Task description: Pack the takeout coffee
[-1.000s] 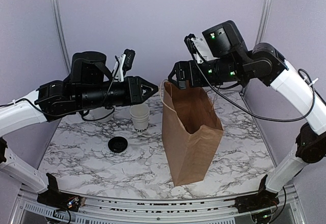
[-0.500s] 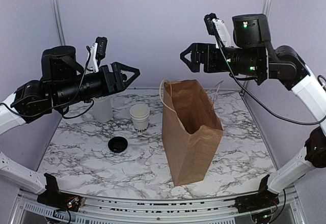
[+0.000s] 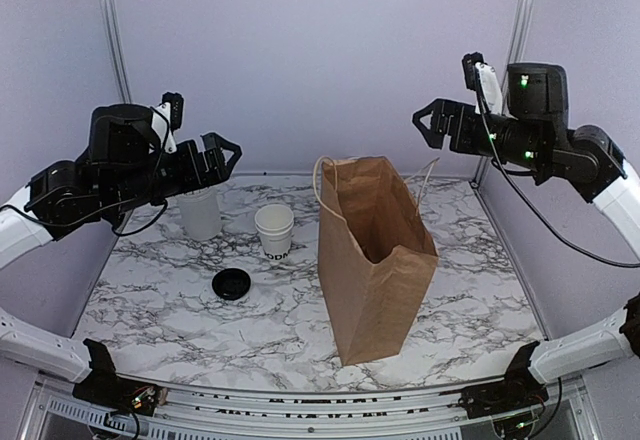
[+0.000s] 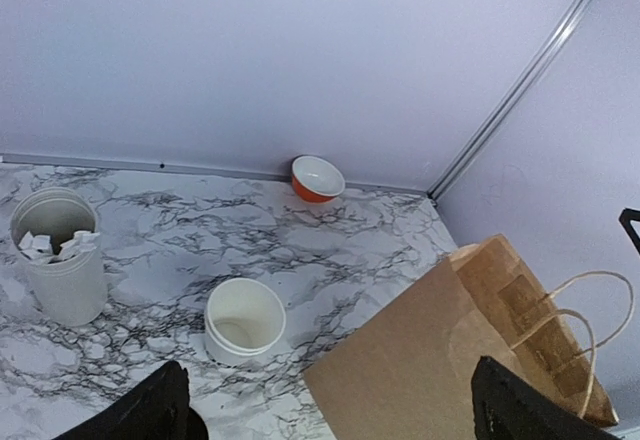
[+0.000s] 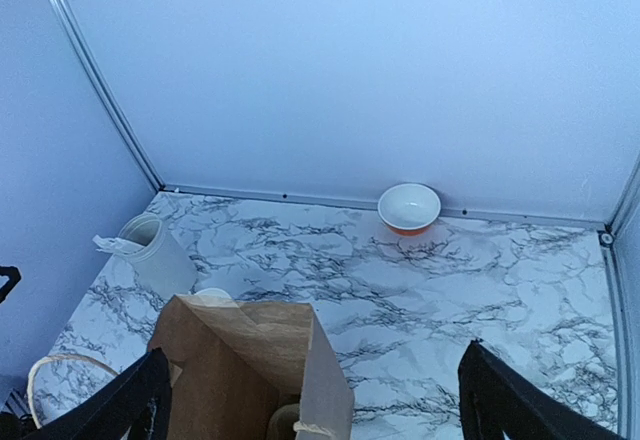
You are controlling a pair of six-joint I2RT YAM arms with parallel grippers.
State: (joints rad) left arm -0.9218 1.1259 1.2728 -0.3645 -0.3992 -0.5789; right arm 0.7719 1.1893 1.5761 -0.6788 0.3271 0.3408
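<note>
Cup [image 3: 274, 230] upright on table [image 3: 470, 290], mouth up, axis vertical, just left of bag [image 3: 375, 260]. Lid [image 3: 231, 284] lies flat near it on the side toward my bases, not touching. Cup sits below and ahead of my left gripper [image 3: 226, 153], so that's the nearer arm. Right gripper [image 3: 421, 125] is high beyond the bag. Both gape wide, nothing held.
</note>
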